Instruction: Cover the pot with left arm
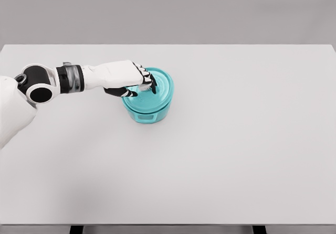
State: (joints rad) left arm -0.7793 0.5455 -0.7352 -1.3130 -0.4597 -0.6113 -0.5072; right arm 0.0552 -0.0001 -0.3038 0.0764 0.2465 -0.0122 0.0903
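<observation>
Left of the counter's (236, 155) middle, toward its far half, stands a teal pot (148, 110) with its matching teal lid (160, 87) set on top. From the picture's left the white left arm reaches across, and the left robot hand (128, 79) lies over the lid's far-left part, fingers (147, 79) curled down and pinching the small grey knob (145, 88) at the lid's centre. A handle slot shows on the pot's near wall, and the pale grey counter spreads wide around it
</observation>
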